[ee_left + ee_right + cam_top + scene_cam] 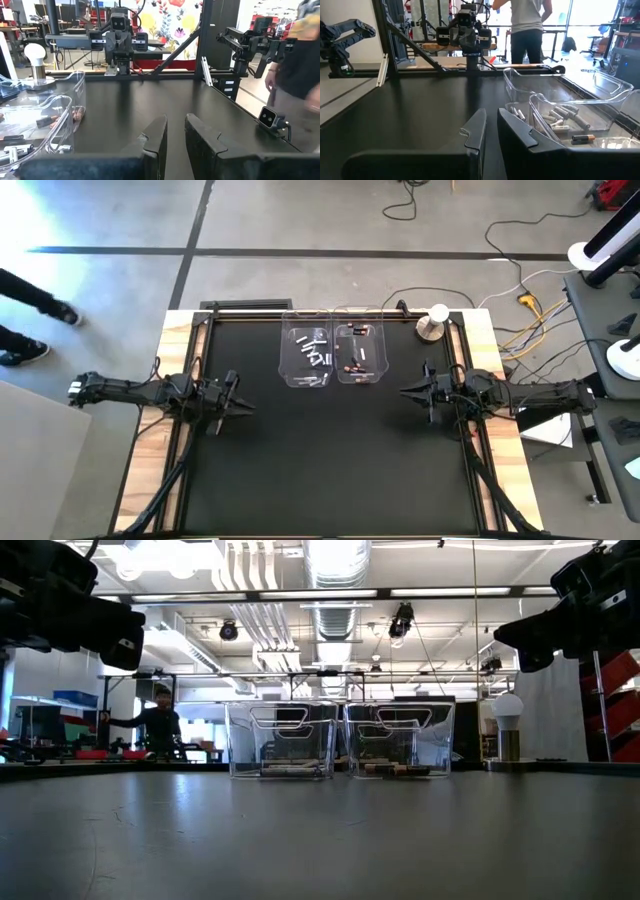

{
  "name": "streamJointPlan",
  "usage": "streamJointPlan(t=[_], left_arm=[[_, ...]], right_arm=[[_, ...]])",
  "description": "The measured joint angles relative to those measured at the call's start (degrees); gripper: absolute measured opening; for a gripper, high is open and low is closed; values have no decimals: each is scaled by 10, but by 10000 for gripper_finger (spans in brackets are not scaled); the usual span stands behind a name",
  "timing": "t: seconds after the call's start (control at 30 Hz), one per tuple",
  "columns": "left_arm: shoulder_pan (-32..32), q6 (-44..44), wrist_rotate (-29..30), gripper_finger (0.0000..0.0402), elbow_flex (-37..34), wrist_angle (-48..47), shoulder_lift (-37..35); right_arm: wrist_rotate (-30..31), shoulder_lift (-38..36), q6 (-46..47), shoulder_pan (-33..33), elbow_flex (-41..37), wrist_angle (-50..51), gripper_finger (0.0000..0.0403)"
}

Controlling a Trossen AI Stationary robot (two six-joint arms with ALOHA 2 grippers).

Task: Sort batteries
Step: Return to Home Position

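High view: the batteries (316, 352) lie inside the two clear bins (306, 384); left end effector (243, 406) and right end effector (405, 391), empty with fingers barely parted, should retreat level, avoiding the bins.

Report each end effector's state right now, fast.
Left end effector: slightly open, holding nothing, over the left side of the table.
Right end effector: slightly open, holding nothing, over the table's right side.

Black table (330, 460) carries 2 clear bins (287, 360) and a light bulb on a base (432, 326).
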State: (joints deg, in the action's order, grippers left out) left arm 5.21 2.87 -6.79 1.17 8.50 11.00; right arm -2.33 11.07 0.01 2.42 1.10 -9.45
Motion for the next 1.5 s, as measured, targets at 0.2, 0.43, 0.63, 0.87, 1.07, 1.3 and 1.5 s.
streamJointPlan(t=[0.2,0.43,0.63,0.87,1.07,1.3,1.5], left_arm=[[0,0,0,48,1,0,6],[0,0,0,48,1,0,10],[0,0,0,48,2,0,14],[0,0,0,48,2,0,18],[0,0,0,48,2,0,19],[0,0,0,48,2,0,19],[0,0,0,48,2,0,19]], right_arm=[[0,0,0,0,1,0,38],[0,0,0,0,2,0,38],[0,0,0,0,3,0,38],[0,0,0,0,3,0,38],[0,0,0,0,3,0,38],[0,0,0,0,4,0,38],[0,0,0,0,4,0,38]])
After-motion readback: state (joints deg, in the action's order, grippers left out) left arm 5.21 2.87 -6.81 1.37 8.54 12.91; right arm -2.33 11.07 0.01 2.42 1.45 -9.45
